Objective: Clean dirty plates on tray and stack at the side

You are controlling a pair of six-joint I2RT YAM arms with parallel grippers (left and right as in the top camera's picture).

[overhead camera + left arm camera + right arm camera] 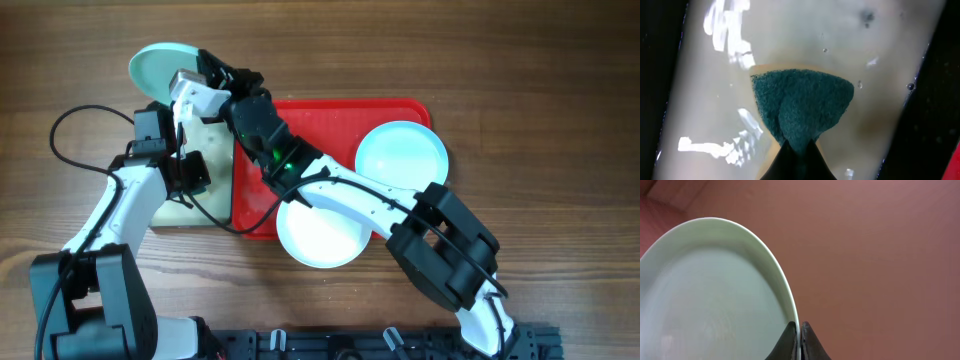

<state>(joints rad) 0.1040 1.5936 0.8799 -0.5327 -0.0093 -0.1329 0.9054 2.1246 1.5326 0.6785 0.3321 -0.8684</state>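
Note:
My right gripper (pixel 205 70) reaches to the far left and is shut on the rim of a pale light-blue plate (pixel 160 68), held tilted above the wood table. The right wrist view shows the plate (pixel 710 295) with its rim pinched between the fingertips (pixel 800 330). A second light-blue plate (pixel 400 155) lies on the red tray (pixel 330 125) at its right end. The white plate (pixel 320 238) overlaps the tray's front edge. My left gripper (pixel 800 147) is shut on a green sponge (pixel 800 102) with a yellow backing.
The left gripper (pixel 188 172) hangs over a smaller tray with a pale inside (pixel 212 135), left of the red tray. Its wet surface (pixel 715 100) shows glints and a few dark specks. The right arm crosses over the red tray's left part.

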